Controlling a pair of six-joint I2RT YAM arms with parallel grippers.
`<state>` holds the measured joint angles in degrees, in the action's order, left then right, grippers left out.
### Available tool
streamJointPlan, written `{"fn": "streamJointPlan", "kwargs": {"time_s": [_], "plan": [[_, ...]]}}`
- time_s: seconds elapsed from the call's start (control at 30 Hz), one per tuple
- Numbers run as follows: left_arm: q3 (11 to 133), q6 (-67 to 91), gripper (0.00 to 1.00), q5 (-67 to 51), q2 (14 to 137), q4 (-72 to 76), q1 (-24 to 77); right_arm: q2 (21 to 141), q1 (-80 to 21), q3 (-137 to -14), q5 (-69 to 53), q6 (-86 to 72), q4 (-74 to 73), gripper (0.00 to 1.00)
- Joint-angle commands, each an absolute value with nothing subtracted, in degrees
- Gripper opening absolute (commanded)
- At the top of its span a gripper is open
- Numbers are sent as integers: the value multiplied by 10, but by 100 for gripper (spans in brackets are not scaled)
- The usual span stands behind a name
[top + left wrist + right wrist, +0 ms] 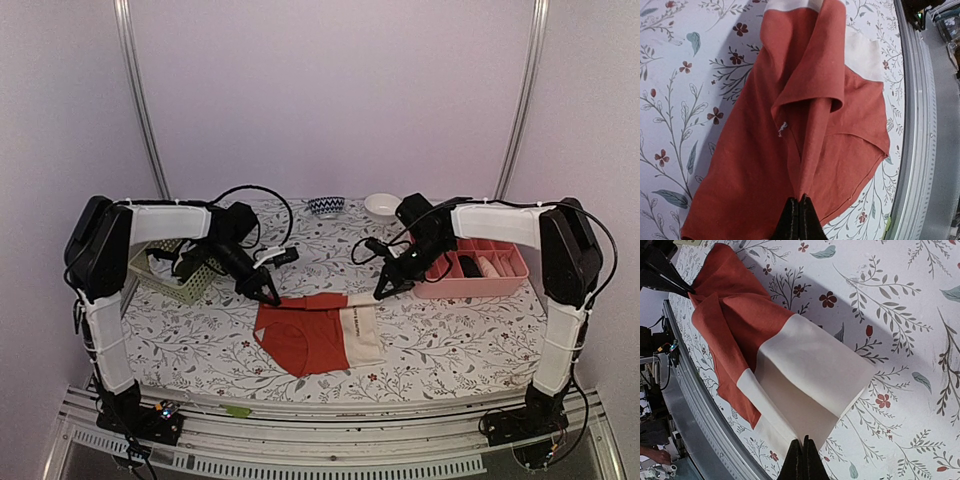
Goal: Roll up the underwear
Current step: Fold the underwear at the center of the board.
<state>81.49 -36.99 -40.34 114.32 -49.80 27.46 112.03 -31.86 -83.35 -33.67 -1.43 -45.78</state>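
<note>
Red-orange underwear (305, 335), cream-white band | worktop (450, 330) middle, toward near edge | likely soft, light, limp; best held by far-edge corners | left gripper (270, 296) clamped on red corner, right gripper (381, 293) clamped on cream corner

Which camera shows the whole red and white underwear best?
The top camera: the whole underwear fits in view at once, red and white together. The left wrist camera shows mostly its red part close up; the right wrist camera shows mostly its white band.
</note>
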Motion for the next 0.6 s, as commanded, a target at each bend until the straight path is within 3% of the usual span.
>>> {"fn": "streamJointPlan", "kwargs": {"time_s": [0.0, 0.57], "plan": [[787, -357, 0, -414, 1103, -498, 287, 1081, -325, -807, -344, -19, -465, 0], [706, -336, 0, -423, 1087, -470, 306, 1067, -349, -746, -348, -32, -461, 0]]}}
